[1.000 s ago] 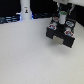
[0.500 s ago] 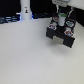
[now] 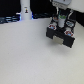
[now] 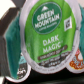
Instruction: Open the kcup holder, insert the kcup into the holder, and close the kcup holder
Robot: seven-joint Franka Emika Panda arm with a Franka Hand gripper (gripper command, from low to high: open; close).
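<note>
One pincer (image 3: 61, 21) hangs directly over the kcup holder (image 3: 59, 36) in the exterior view, its grip state impossible to tell there, while the wrist view fills with the kcup (image 4: 48, 35) held between the fingers, so lower straight, centred, unhurried.

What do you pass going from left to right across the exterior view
White bottle-shaped object at the back on the exterior view's left → black kcup holder on the right, with the gripper directly above it.
</note>
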